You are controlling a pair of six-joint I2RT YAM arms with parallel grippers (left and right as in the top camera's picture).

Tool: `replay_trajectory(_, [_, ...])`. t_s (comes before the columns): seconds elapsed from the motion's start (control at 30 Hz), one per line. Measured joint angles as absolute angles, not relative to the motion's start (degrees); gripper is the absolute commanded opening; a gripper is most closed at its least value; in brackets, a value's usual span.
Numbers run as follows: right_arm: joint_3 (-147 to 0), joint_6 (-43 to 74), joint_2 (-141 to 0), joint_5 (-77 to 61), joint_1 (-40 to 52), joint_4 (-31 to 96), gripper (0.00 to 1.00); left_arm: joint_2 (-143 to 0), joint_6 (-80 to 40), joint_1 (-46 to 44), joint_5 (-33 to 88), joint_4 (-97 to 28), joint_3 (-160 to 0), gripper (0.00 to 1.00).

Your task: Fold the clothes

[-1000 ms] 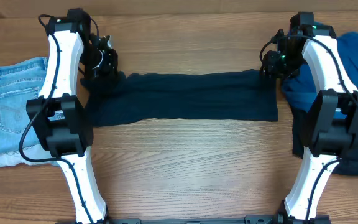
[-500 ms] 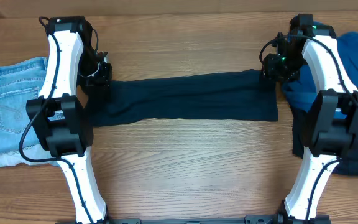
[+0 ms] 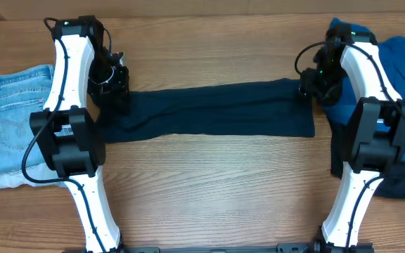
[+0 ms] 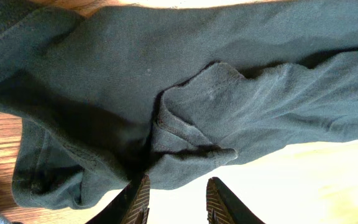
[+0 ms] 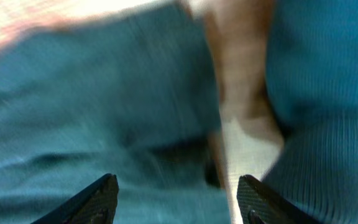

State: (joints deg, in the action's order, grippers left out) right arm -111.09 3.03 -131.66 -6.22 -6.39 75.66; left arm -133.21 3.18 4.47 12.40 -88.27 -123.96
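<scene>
Navy top [image 3: 209, 109]: dark, near-black knit, folded into a long band lying flat on the table [image 3: 209, 190]. It runs from L gripper [image 4: 176, 186] across to R gripper [image 5: 176, 190]. Long edges fairly straight. End by R jaws is squared off; end by L jaws is rumpled, w/ a small flap turned over just ahead of the fingertips.

L jaws narrowly apart, nothing btw them, cloth just past the tips. R jaws wide, empty. R wrist view is blurred: top's end ahead-left of jaws, bright blue garment [image 3: 399, 60] ahead-right, strip of bare wood btw.

Jeans [image 3: 13, 126] lie outboard of L arm; dark garment [image 3: 399, 183] partly under R arm. Broad bare wood on the base side of the band.

Vs 1 s ago: top's L end has come down, a bit toward the base. R gripper has shifted a bit off the corner toward the blue garment.
</scene>
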Motion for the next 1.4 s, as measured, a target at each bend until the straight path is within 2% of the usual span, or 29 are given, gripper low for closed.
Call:
replay_trajectory(0.2, [-110.78,5.56,-131.66,-10.41,-6.72,75.35,0.76,-133.21,3.18,4.47,12.43,-88.07,-123.96,0.33])
replay_trajectory(0.4, [-110.04,7.88,-131.72,-15.07,-6.76,60.29,0.74,-133.21,3.18,4.47,12.43,-88.07,-123.96,0.33])
replay_trajectory(0.53, [-110.04,8.56,-131.74,-13.21,-6.76,57.14,0.73,-133.21,3.18,4.47,12.43,-88.07,-123.96,0.33])
replay_trajectory(0.6, [-110.04,8.75,-131.74,-11.55,-6.76,57.01,0.64,-133.21,3.18,4.47,12.43,-88.07,-123.96,0.34])
replay_trajectory(0.77, [-110.04,8.95,-132.09,-10.09,-6.76,57.12,0.64,-133.21,3.18,4.47,12.43,-88.07,-123.96,0.34])
replay_trajectory(0.83, [-110.04,8.93,-133.19,-10.07,-6.76,57.30,0.60,-133.21,3.18,4.47,12.45,-88.07,-123.96,0.34])
replay_trajectory(0.87, [-110.04,8.91,-133.82,-10.07,-6.76,57.56,0.55,-133.21,3.20,4.47,12.43,-88.07,-123.96,0.34])
replay_trajectory(0.93, [-110.02,8.91,-134.76,-10.00,-6.76,57.93,0.27,-133.21,3.18,4.47,12.43,-88.07,-123.96,0.34])
replay_trajectory(0.97, [-110.02,8.67,-134.82,-10.04,-6.76,58.02,0.23,-133.21,3.18,4.47,12.43,-88.07,-123.96,0.34])
replay_trajectory(1.0, [-110.02,8.71,-134.82,-10.04,-6.76,58.02,0.24,-133.21,3.18,4.47,12.43,-88.07,-123.96,0.34])
replay_trajectory(1.07, [-110.02,8.80,-134.85,-10.04,-6.76,58.06,0.33,-133.21,3.20,4.47,12.43,-88.07,-123.96,0.34])
replay_trajectory(1.17, [-110.06,8.82,-134.85,-9.67,-6.76,58.98,0.34,-133.21,3.18,4.47,12.43,-88.07,-123.96,0.34])
replay_trajectory(1.37, [-114.32,8.73,-134.87,-5.74,-6.76,65.08,0.29,-133.21,3.18,4.47,12.45,-87.99,-123.96,0.34])
replay_trajectory(1.4, [-114.43,8.75,-134.87,-5.56,-6.76,65.43,0.21,-133.21,3.18,4.47,12.43,-87.96,-123.96,0.34])
